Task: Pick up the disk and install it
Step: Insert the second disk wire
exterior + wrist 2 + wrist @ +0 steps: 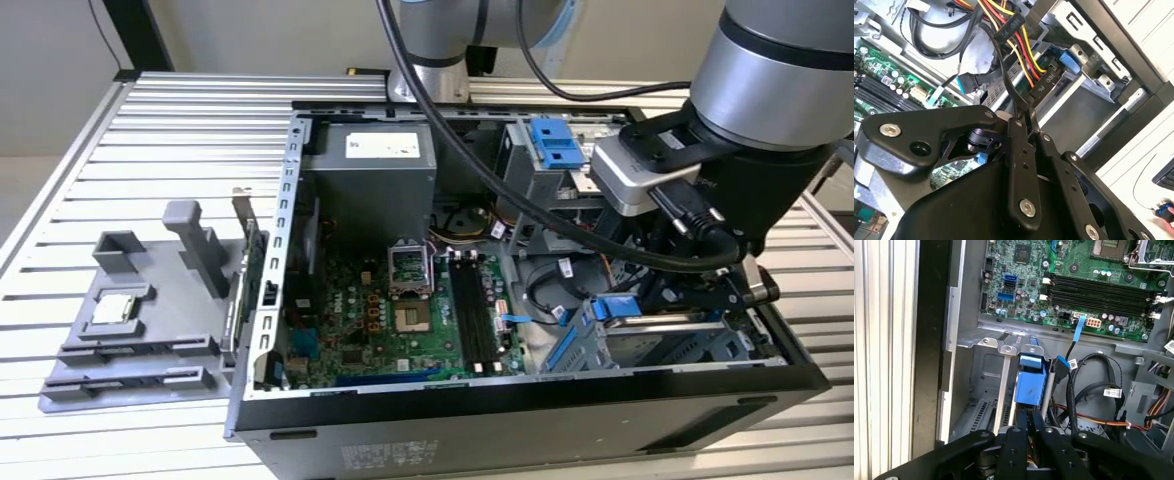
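**Exterior view, its left to its right**
- Table (pixel 174 110): slatted metal; carries all items.
- Grey fixture (pixel 147 330): well apart from the gripper, outside the PC case. Holds a small square chip (pixel 114 308), not a task item.
- PC case (pixel 534 430): side open, arm reaching inside.
- Motherboard (pixel 387 310): beside the gripper, across the bay wall; untouched.
- Blue latch piece (pixel 554 140): on the upper cage, apart from the gripper; not the disk.
- Disk (pixel 1030 385): edge-on in the drive bay, blue bracket end up, just ahead of the fingertips. Silver rails either side.
- Gripper (pixel 1030 427): narrow, fingers drawn together right at the bracket. Touching or a hair off: can't tell. Nothing visibly clamped.
- Cables (pixel 1019 40): red/yellow/black bundle close by the fingers; one black lead crosses the tips.

**Step (est.):** install phase; pick-up looks done, disk already in the bay.

**Next move calls for (est.):** a straight push along the rails, w/ tips centred on the bracket & clear of the cables.
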Tool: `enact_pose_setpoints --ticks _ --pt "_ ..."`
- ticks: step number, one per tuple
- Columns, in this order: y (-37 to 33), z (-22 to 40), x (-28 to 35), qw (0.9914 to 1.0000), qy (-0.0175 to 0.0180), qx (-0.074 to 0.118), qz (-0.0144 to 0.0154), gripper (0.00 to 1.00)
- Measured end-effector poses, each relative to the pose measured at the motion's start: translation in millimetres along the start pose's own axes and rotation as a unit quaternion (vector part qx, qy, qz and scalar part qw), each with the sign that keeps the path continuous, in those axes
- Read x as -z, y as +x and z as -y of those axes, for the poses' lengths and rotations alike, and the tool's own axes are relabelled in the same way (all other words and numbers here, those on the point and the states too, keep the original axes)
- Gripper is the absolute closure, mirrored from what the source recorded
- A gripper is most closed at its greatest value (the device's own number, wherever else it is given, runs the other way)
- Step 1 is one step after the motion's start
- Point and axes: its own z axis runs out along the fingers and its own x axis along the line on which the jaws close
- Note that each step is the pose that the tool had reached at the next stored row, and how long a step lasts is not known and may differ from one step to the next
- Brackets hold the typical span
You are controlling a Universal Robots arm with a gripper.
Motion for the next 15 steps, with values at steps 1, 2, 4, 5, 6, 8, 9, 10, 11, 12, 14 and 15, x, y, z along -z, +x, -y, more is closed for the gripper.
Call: enact_pose_setpoints --ticks 1,2,4,5,6,8,9,10,11,12,14,15 --pt "0.1 0.2 -0.5 1.0 -0.0007 -0.001 -0.0003 1.0" --pt "0.1 0.4 -1.2 1.0 -0.0013 -0.002 -0.0004 1.0" --pt "0.2 0.7 -2.3 0.99999 -0.0022 -0.005 -0.0013 1.0" --pt "0.2 0.6 -3.0 0.99998 -0.0024 -0.005 -0.0017 1.0" --pt "0.1 0.6 -3.8 0.99998 -0.0025 -0.006 -0.0018 1.0" --pt "0.1 0.7 -4.5 0.99998 -0.0024 -0.006 -0.0015 1.0" --pt "0.0 0.7 -4.7 0.99998 -0.0024 -0.006 -0.0014 1.0" --pt "0.1 0.7 -4.7 0.99998 -0.0024 -0.006 -0.0014 1.0" --pt "0.1 0.7 -4.7 0.99998 -0.0023 -0.006 -0.0014 1.0" --pt "0.1 0.7 -4.7 0.99998 -0.0023 -0.006 -0.0014 1.0" --pt "0.0 0.7 -4.7 0.99998 -0.0023 -0.006 -0.0014 1.0" --pt "0.1 0.7 -4.7 0.99998 -0.0023 -0.006 -0.0014 1.0"
